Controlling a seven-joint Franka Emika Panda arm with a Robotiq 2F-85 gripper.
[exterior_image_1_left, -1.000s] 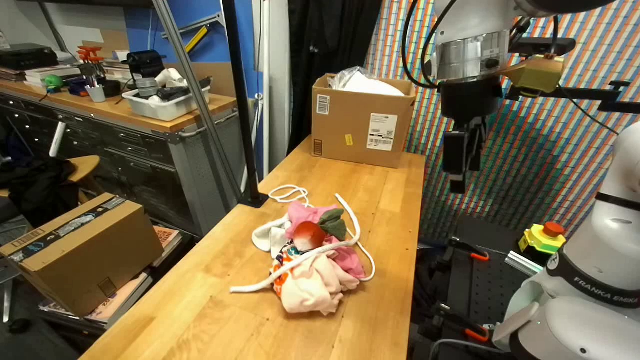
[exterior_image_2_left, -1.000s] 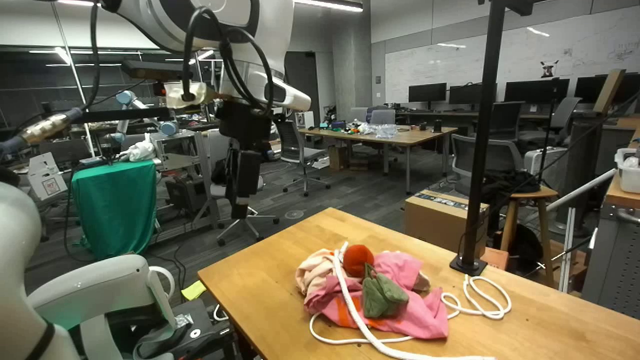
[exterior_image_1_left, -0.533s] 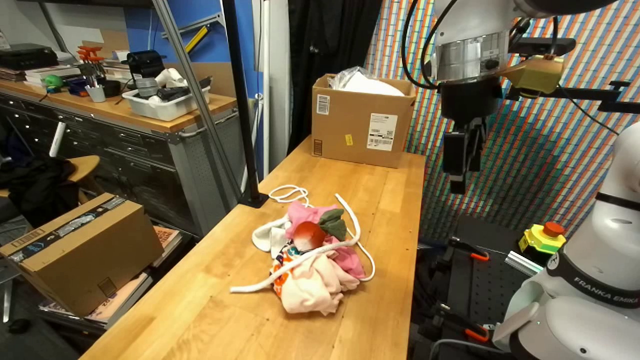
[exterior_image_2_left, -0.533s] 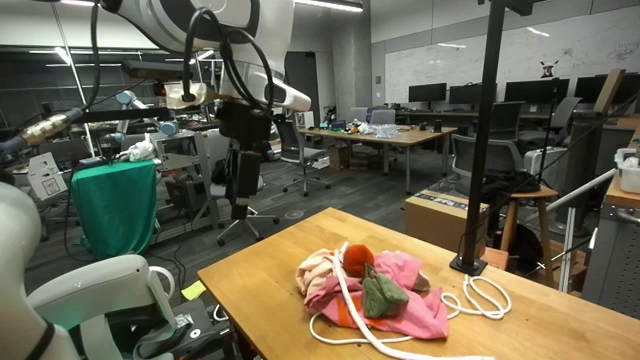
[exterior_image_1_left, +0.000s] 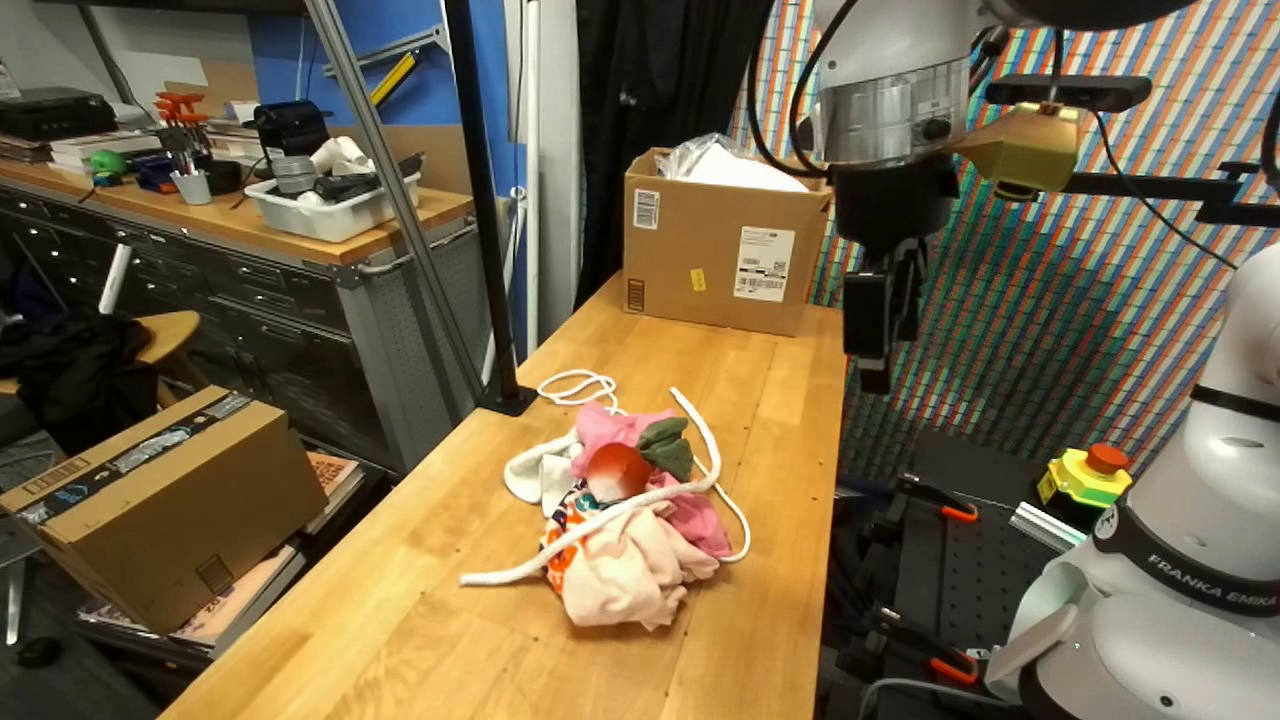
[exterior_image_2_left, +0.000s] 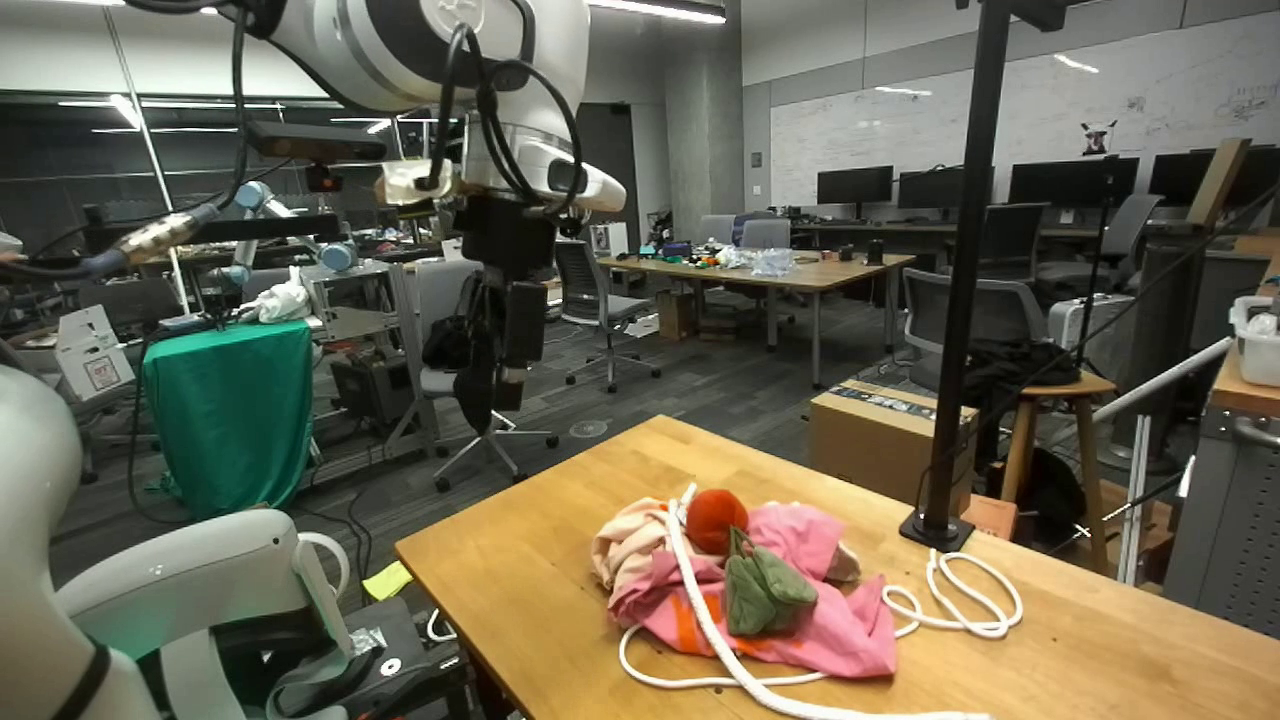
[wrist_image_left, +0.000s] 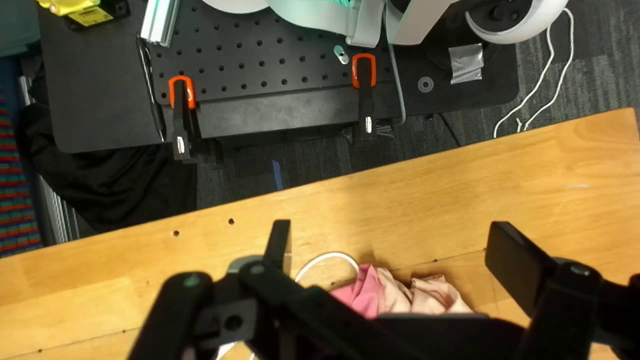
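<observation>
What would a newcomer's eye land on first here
Probably the pink and peach cloth heap on the wooden table, with a round red thing amid it and a white rope across. Then, perhaps, the open gripper hanging empty above and, in an exterior view, the cardboard box at the table's far end.

"FRANKA EMIKA" on black arm band (exterior_image_1_left: 1205, 581), illegible white label (exterior_image_1_left: 764, 263) on open cardboard box (exterior_image_1_left: 695, 238)
</observation>
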